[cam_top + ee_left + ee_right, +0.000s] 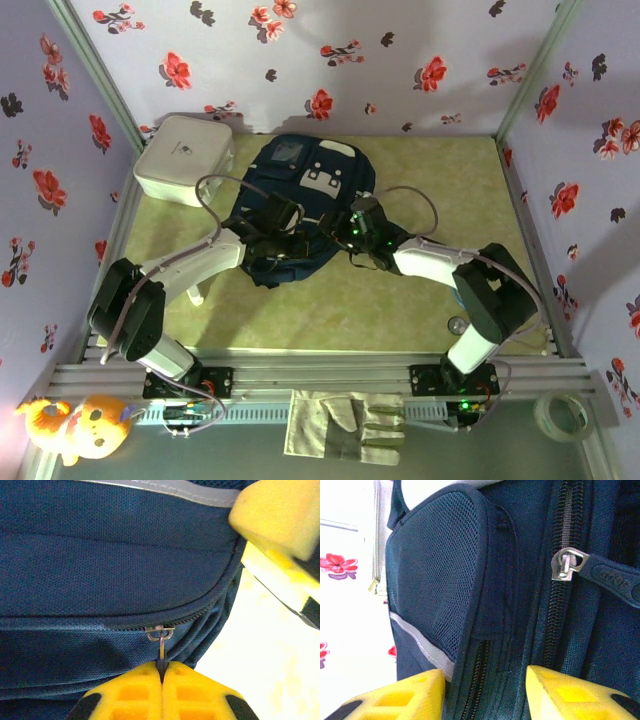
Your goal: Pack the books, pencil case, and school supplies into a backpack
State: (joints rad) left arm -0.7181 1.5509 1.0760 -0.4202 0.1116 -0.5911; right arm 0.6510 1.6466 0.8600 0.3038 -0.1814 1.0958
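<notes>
While flowered walls (400,60) enclose the pale-green table (440,180), the left gripper (162,672) pinches the backpack (310,170) zipper pull (162,647); the right gripper (485,680) gapes astride its side.

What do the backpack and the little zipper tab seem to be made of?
The backpack: matte woven synthetic cloth, likely nylon or polyester; a fine weave shows. The zipper tab: looks like metal, thin, grey, faintly shiny.
</notes>
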